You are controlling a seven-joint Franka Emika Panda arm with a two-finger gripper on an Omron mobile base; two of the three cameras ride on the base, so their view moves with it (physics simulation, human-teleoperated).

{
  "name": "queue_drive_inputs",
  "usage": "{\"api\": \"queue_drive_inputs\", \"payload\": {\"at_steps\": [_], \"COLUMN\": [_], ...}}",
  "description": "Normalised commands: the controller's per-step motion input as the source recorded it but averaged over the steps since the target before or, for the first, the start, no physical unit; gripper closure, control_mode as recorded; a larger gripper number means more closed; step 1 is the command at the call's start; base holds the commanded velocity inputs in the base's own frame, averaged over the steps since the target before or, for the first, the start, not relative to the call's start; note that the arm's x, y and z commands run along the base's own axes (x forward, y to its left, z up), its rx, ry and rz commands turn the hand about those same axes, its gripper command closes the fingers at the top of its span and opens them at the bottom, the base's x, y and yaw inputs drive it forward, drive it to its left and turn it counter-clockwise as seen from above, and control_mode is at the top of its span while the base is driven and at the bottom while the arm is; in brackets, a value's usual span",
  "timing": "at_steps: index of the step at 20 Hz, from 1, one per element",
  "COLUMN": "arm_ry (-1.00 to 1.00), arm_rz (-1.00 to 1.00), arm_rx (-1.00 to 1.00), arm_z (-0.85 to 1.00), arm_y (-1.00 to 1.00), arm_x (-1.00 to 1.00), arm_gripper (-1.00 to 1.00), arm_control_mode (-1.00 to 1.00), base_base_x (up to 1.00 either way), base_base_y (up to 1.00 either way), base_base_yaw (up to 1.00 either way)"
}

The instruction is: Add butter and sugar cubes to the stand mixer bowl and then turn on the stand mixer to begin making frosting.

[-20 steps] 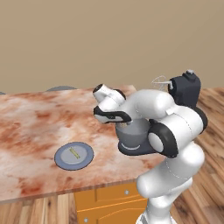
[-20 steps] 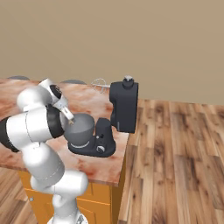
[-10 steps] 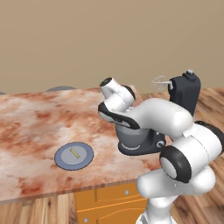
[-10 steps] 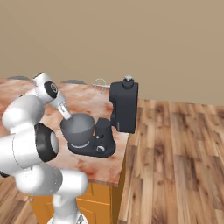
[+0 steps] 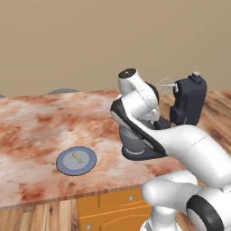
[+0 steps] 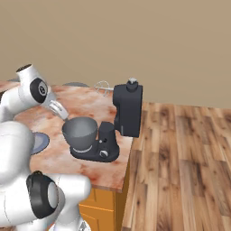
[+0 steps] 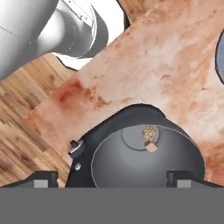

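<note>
Looking straight down in the hand view, my gripper [image 7: 112, 178] hangs open over the grey stand mixer bowl [image 7: 131, 168], with nothing between its fingertips [image 7: 43, 178]. Two tiny tan sugar cubes [image 7: 151, 147] lie on the bowl's bottom. The bowl [image 6: 81, 132] sits on the black stand mixer [image 6: 127, 109], whose head is tilted up with the wire whisk [image 6: 103, 86] out to its left. My hand [image 6: 58, 109] hovers just above and left of the bowl's rim. The pale-yellow butter [image 5: 77, 158] lies on the blue-grey plate [image 5: 63, 163], left of the mixer [image 5: 188, 101].
The mixer stands near the right end of the marbled counter [image 5: 31, 131], close to its front edge. Wooden floor [image 6: 180, 153] lies beyond that end. My own arm [image 5: 135, 97] covers the bowl in the left base view. An orange cabinet [image 5: 108, 205] sits under the counter.
The arm's elbow and upper links have swung down and nearer the cameras, while the hand has stayed over the bowl. The butter and plate have not moved.
</note>
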Motion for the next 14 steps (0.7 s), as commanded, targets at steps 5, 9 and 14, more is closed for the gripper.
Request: {"api": "queue_drive_inputs", "payload": {"at_steps": [5, 9, 14], "arm_ry": [0.01, 0.18, 0.13], "arm_rz": [0.93, 0.77, 0.49], "arm_rx": [0.0, 0.0, -0.03], "arm_z": [0.07, 0.32, 0.63], "arm_y": [0.0, 0.12, 0.45], "arm_x": [-0.17, -0.01, -0.03], "arm_gripper": [-1.0, -1.0, -1.0], "arm_control_mode": [-1.0, -1.0, -1.0], "base_base_x": [0.0, 0.0, 0.0], "base_base_y": [0.0, 0.0, 0.0], "base_base_yaw": [0.0, 0.0, 0.0]}}
